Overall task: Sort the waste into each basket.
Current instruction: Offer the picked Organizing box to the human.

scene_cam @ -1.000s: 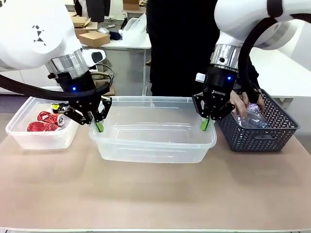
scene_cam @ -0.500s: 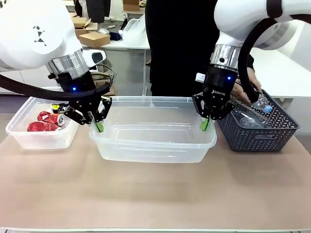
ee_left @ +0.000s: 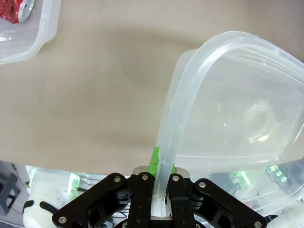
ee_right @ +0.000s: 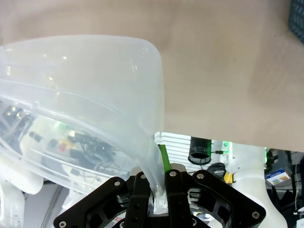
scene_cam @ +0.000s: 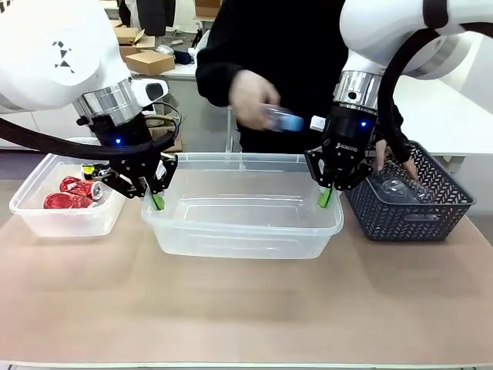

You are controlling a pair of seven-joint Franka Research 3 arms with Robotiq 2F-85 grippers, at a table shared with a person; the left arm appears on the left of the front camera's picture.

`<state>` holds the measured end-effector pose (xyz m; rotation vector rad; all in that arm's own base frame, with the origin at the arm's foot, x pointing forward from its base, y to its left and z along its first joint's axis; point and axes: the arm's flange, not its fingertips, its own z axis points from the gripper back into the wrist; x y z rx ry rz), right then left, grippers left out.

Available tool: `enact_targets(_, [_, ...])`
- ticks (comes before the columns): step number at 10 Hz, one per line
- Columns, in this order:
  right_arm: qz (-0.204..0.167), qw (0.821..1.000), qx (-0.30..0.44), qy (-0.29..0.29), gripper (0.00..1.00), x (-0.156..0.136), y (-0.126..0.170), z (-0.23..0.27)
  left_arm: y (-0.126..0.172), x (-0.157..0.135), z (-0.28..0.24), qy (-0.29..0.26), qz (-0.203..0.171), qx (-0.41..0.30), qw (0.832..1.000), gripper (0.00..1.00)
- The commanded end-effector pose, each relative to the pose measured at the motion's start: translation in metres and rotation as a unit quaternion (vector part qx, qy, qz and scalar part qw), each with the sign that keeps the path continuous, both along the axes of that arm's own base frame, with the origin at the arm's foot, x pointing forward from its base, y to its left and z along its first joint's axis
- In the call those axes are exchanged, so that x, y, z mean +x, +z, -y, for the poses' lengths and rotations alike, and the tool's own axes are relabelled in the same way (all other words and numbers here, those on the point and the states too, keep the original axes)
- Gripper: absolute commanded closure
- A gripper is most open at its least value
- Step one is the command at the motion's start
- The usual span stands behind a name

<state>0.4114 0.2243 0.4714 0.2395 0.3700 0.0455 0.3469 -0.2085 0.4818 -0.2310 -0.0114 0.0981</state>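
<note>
My left gripper (scene_cam: 157,202) is shut on the left rim of a wide clear tub (scene_cam: 231,239) in the middle of the table, and my right gripper (scene_cam: 325,198) is shut on its right rim. In the left wrist view the rim (ee_left: 190,80) runs between that gripper's (ee_left: 160,164) green pads. In the right wrist view the tub wall (ee_right: 95,71) is pinched by that gripper (ee_right: 159,156). A person's hand (scene_cam: 248,96) holds a clear bottle with a blue cap (scene_cam: 281,118) above the tub's far side. Red cans (scene_cam: 65,193) lie in a small clear tub (scene_cam: 69,223) at the left. A clear bottle (scene_cam: 393,187) lies in the dark lattice basket (scene_cam: 408,220) at the right.
The person's other hand (scene_cam: 389,154) rests at the basket's far rim, behind my right gripper. Bare tabletop (scene_cam: 246,308) stretches in front of the tubs. The small tub's corner (ee_left: 28,42) with a red can (ee_left: 16,9) shows in the left wrist view.
The person has lifted a blue-capped bottle out of the dark basket and carried it left, above the wide tub. Both grippers keep their hold on the tub's rim.
</note>
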Motion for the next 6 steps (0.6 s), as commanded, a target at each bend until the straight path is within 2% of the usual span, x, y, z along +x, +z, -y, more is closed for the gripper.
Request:
enact_targets(1, [0.004, 1.0, 0.005, 0.003, 0.96, -0.0014, 0.0052, -0.0012, 0.0028, 0.0027, -0.0027, 0.008, 0.001, -0.005, 1.0, 0.96])
enact_targets(6, [0.004, 1.0, 0.005, 0.003, 0.96, -0.0014, 0.0052, -0.0012, 0.0028, 0.0027, -0.0027, 0.008, 0.001, -0.005, 1.0, 0.96])
